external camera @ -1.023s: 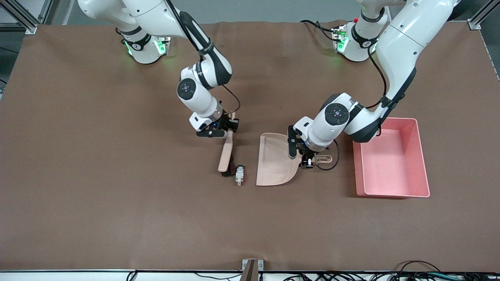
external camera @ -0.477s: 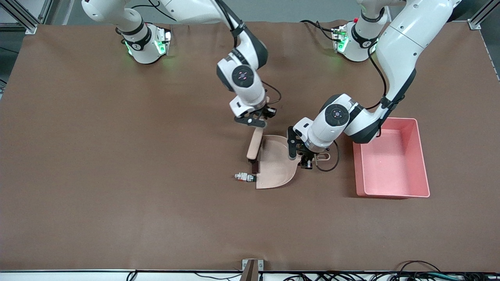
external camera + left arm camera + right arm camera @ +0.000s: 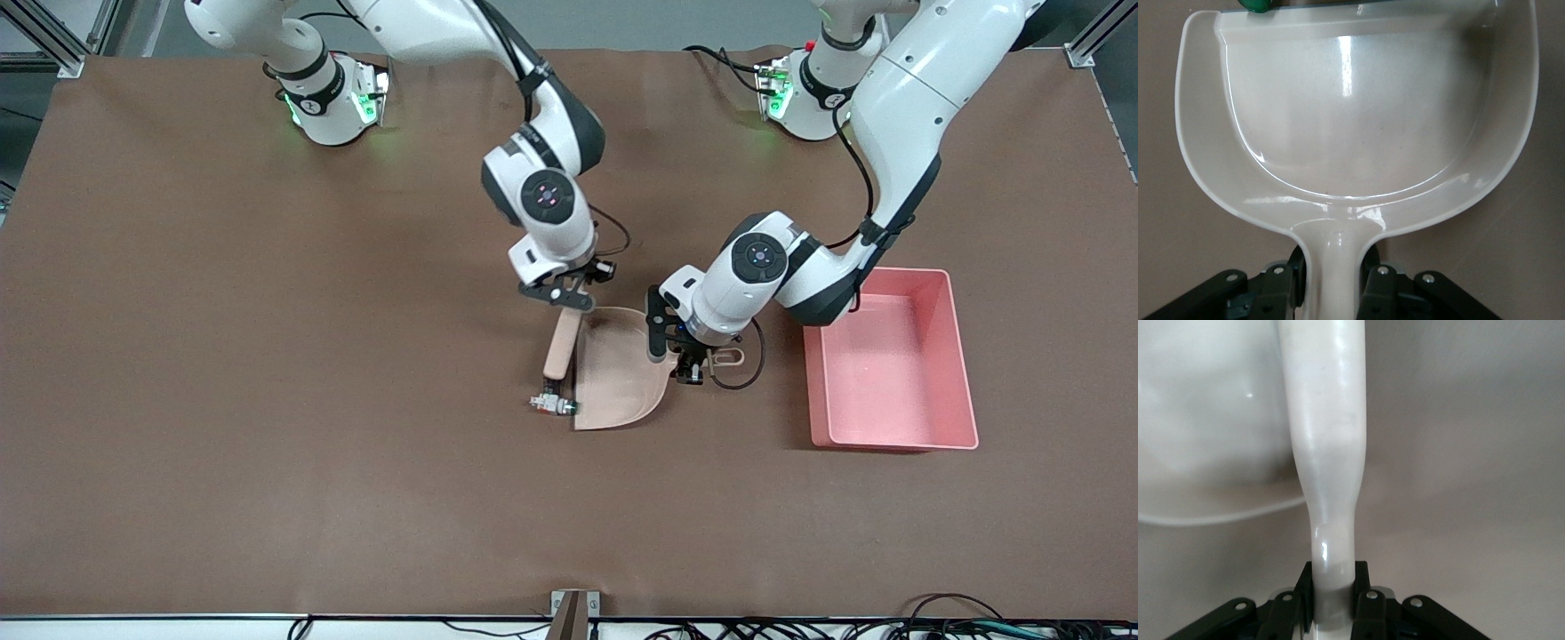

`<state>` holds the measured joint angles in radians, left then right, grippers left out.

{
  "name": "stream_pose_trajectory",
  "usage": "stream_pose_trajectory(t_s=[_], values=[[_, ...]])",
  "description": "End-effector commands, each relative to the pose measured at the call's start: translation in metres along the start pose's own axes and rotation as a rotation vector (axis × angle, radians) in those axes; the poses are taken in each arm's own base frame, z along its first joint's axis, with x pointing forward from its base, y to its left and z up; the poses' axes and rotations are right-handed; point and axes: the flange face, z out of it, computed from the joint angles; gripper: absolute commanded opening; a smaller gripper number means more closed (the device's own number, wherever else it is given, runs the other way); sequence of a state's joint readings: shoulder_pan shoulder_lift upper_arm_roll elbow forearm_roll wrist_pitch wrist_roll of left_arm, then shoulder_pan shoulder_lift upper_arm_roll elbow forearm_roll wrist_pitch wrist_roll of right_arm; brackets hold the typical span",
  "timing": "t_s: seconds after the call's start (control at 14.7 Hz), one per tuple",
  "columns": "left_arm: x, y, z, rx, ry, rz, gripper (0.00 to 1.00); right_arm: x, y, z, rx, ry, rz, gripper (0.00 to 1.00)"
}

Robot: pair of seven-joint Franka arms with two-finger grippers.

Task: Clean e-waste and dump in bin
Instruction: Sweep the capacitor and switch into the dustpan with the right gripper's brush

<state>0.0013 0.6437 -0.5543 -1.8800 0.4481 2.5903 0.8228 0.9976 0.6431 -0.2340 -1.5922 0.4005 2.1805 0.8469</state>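
Front view: brown table cover (image 3: 267,400) fills the frame. The right arm comes from the base at upper left; the right gripper (image 3: 560,298) sits just above frame centre, clenched on the handle of a beige brush (image 3: 560,345). The brush slants down toward the lower centre, its dark bristle end at the open edge of the beige dustpan (image 3: 618,378). The white-grey e-waste piece (image 3: 551,405) with a green tip lies on the cover touching the dustpan's lip, just below the brush tip. The dark block cannot be picked out. The left arm comes from the base at upper right; the left gripper (image 3: 689,369) is right of centre, clamped on the dustpan handle. The pink bin (image 3: 960,373) stands at centre right, near the dustpan but apart from it, nothing visible inside.

Left wrist view: the dustpan (image 3: 1358,120) fills the frame, pan interior bare and glossy. Its handle runs down to the bottom centre, where the black fingers (image 3: 1288,293) squeeze it from both sides. A green tip (image 3: 1258,5) shows at the pan's open edge, top left.

Right wrist view: the brush handle (image 3: 1328,453) runs from top centre down to the bottom, gripped between the black fingers (image 3: 1295,600). The dustpan's pale wall (image 3: 1205,420) fills the upper left
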Motion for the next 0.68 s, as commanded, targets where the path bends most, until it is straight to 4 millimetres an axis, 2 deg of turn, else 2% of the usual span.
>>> stream_pose_trajectory(t_s=[0.0,0.27,0.48,0.61], values=[[0.003,-0.005,-0.002,0.004,0.004,-0.019,0.08,0.032,0.036,-0.035,-0.001,-0.002,-0.068,0.00],[0.002,-0.008,-0.005,-0.006,-0.015,-0.035,0.08,0.077,0.067,-0.036,-0.075,0.079,-0.194,0.00],[0.006,-0.013,-0.009,-0.012,-0.028,-0.047,0.08,0.102,0.073,-0.009,-0.086,0.113,-0.260,0.00],[0.009,-0.016,-0.013,-0.020,-0.052,-0.068,0.08,0.119,0.072,-0.005,-0.084,0.110,-0.303,0.00]])
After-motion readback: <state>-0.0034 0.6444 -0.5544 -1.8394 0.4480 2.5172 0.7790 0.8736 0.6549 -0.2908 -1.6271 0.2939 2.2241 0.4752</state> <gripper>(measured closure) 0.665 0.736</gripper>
